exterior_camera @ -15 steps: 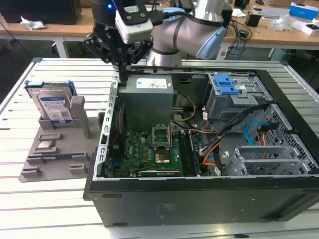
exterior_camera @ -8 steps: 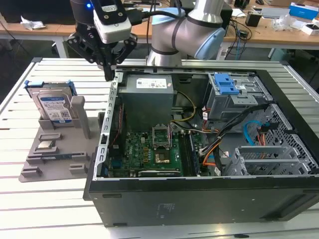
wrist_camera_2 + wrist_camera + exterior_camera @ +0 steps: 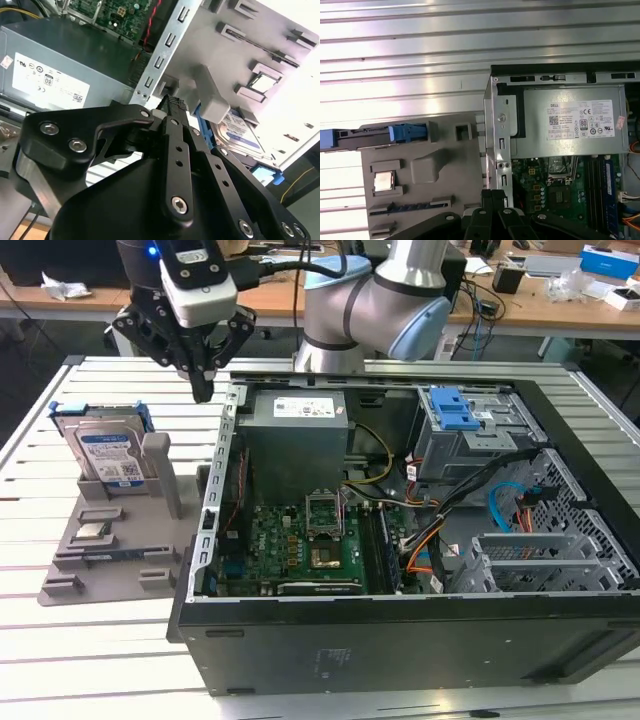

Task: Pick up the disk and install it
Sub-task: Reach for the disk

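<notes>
Nearest me, the slatted metal table point(image 3: 90, 665) carries the open computer case point(image 3: 400, 650). At the exterior view's left a grey holder point(image 3: 130, 580) has the disk point(image 3: 108, 455) standing upright. My gripper point(image 3: 203, 390) hangs between the two, fingers pressed together, empty. Cluttered wooden desks point(image 3: 520, 300) stand behind.

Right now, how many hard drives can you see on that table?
1. The disk stands on edge in the grey holder at the exterior view's left, outside the open computer case. More could be hidden inside the case.
</notes>
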Controlling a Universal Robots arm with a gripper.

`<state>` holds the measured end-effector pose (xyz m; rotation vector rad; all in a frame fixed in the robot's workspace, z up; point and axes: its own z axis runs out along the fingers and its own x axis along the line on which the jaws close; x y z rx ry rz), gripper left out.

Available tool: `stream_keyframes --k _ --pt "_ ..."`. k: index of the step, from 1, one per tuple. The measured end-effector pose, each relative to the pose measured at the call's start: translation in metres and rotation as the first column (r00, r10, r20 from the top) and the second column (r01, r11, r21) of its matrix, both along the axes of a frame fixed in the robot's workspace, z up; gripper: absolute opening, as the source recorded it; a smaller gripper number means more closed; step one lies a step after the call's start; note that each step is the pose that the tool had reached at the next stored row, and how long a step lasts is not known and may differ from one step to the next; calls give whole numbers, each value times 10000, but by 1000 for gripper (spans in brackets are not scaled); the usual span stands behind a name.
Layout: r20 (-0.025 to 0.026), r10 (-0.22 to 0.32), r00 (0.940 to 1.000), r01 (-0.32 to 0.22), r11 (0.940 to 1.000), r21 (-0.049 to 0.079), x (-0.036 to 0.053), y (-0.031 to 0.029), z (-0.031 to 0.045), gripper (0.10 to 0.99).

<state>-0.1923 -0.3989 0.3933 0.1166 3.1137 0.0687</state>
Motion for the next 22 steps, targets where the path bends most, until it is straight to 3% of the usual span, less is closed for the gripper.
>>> stream_keyframes --k 5,22 --pt "1 0 10000 0 10000 1 -181 0 -2 106" --pt "1 0 10000 0 10000 1 -455 0 -6 106"
